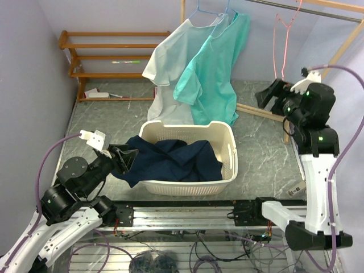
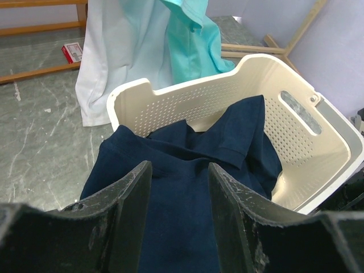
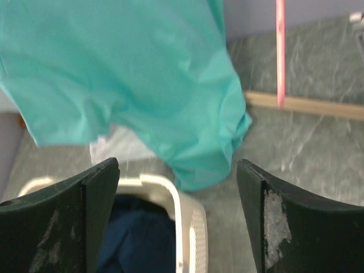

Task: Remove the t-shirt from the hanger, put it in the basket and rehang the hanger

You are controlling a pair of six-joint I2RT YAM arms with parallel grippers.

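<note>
A navy t-shirt (image 1: 170, 159) lies crumpled in the cream basket (image 1: 187, 185) and spills over its left rim. My left gripper (image 1: 121, 159) sits at that rim. In the left wrist view its fingers (image 2: 180, 166) stand apart over the navy cloth (image 2: 187, 187), with no fabric visibly pinched. An empty pink hanger (image 1: 282, 42) hangs from the rail at the back right. My right gripper (image 1: 267, 96) hovers just below and slightly left of it, wide open and empty (image 3: 177, 162). The pink hanger (image 3: 280, 51) shows above its right finger.
A teal shirt (image 1: 216, 74) and a pale shirt (image 1: 170, 62) hang on hangers behind the basket, their hems reaching the floor. A wooden shelf rack (image 1: 108, 57) stands at the back left with a small red box (image 1: 96, 94) under it. The clothes rail's wooden leg (image 1: 259, 111) crosses the floor on the right.
</note>
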